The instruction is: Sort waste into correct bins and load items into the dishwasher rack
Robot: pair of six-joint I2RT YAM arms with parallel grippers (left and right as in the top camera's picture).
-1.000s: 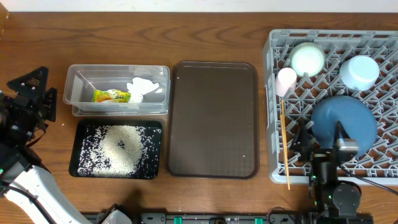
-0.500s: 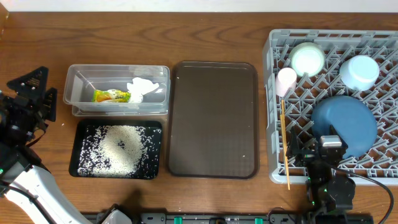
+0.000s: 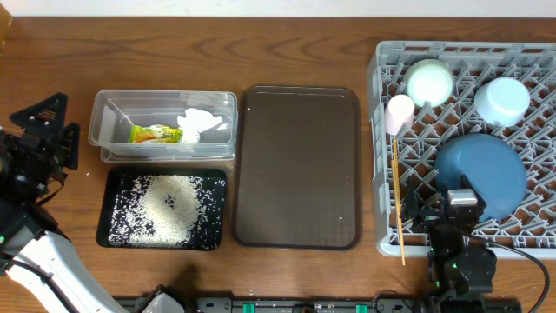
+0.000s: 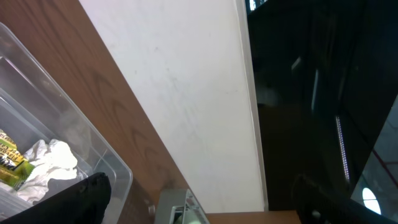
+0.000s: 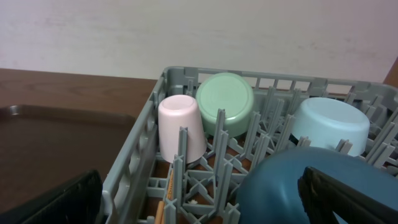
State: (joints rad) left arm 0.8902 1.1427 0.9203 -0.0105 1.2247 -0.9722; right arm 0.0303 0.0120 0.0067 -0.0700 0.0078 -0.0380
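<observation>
Bowl — just beyond right claw.

A large dark brown serving tray with rounded corners lies flat near the middle of the wooden tabletop, its long sides running from front to back, and a plain white wall stands behind the far edge of the tabletop.

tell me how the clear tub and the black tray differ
The clear tub is see-through and deeper; the black tray is opaque and shallow. The tub holds a white napkin and a yellow-green wrapper; the tray holds loose rice. Both are rectangular, similar in footprint, and sit left of the brown tray.
</observation>
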